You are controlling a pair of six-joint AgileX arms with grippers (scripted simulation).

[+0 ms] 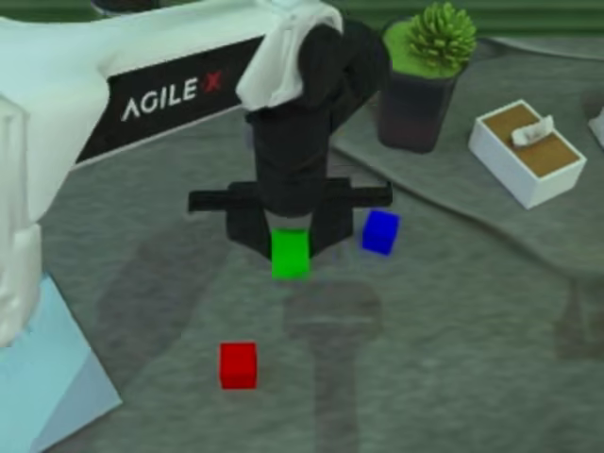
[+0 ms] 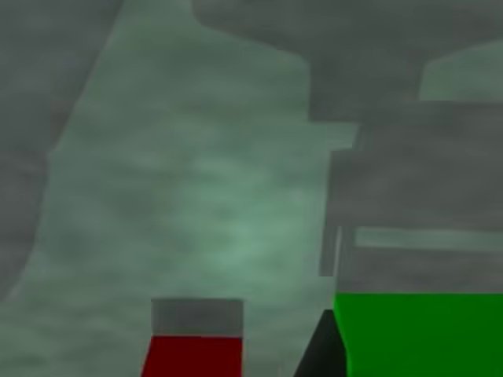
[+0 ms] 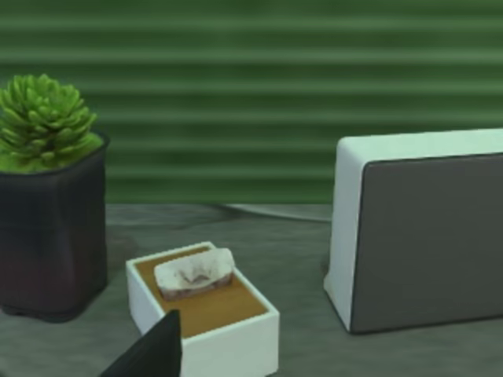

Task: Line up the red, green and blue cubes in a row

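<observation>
While the left arm reaches across the middle of the top view, its left gripper (image 1: 291,247) stands just above centre, closed on the small bright green cube (image 1: 290,254), which shows between the dark fingers. Judging by the shadow cast below it in the frame, the green cube appears to be held clear of the grey mottled desk (image 1: 453,359) rather than resting on it. The left wrist view shows the same cube (image 2: 416,334) filling the lower right of the frame.

The small deep blue cube (image 1: 379,232) sits on the desk just right of the held cube, close beside it but apart. The small bright red cube (image 1: 237,365) lies well apart, lower left of centre, and appears also at the bottom of the left wrist view (image 2: 192,355). By my judgement the cube is being carried to a slot in the row; no row yet exists.

Containers: a dark square pot (image 1: 415,109) at upper right holds a green succulent plant (image 1: 442,36); a white box with a brown top (image 1: 527,151) at right carries a small pale object, its kind not discernible.

The right arm is absent from the top view. Its wrist view shows only a dark edge at the bottom, so I cannot tell that gripper's state.
</observation>
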